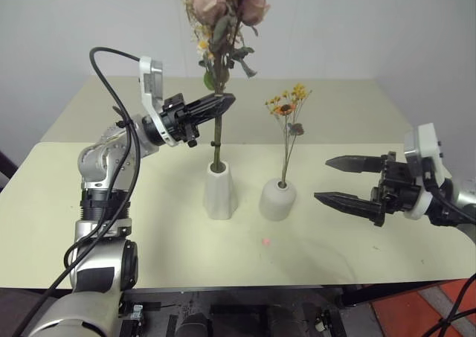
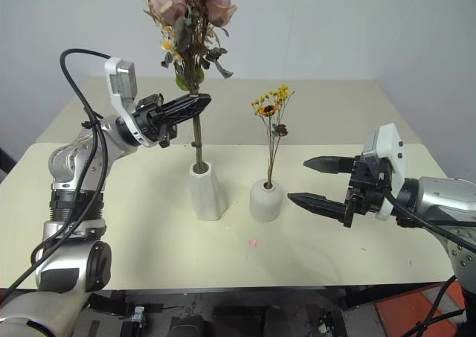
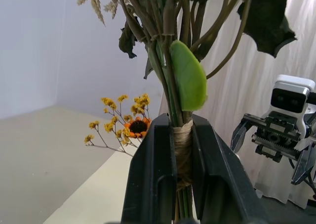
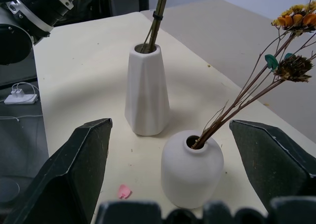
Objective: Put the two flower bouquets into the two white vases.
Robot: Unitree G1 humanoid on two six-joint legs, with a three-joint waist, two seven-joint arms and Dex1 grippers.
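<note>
A: Where is the bushy dried bouquet of pink roses, green leaves and pale sprigs [image 1: 223,10]?

B: Its stems stand upright in the mouth of the taller, tapered matte white ceramic vase [image 1: 220,190]. The left gripper [image 1: 223,104] has its two black fingers [image 3: 153,179] closed tight on the stems, right at the twine binding, well above the vase mouth. The blooms rise above the grip, the bare stems run down below it into the vase.

A: And the thin sprig with small yellow-orange blooms [image 1: 288,103]?

B: It stands in the shorter, squat rounded white ceramic vase [image 1: 277,199], leaning slightly away from the tall vase. Nothing holds it.

A: How do the vases sit?

B: Side by side on the pale yellow-cream tabletop [image 1: 149,225], near each other but apart, the tall one on the robot's left. A small pink petal [image 1: 265,241] lies on the table in front of them.

A: What about the right gripper [image 1: 342,181]?

B: Its jaws are spread wide and hold nothing. It hovers level above the table beside the squat vase, fingertips pointing toward it and apart from it. From the right wrist view, the squat vase sits between the two spread fingers [image 4: 74,169], with the tall vase farther off.
</note>
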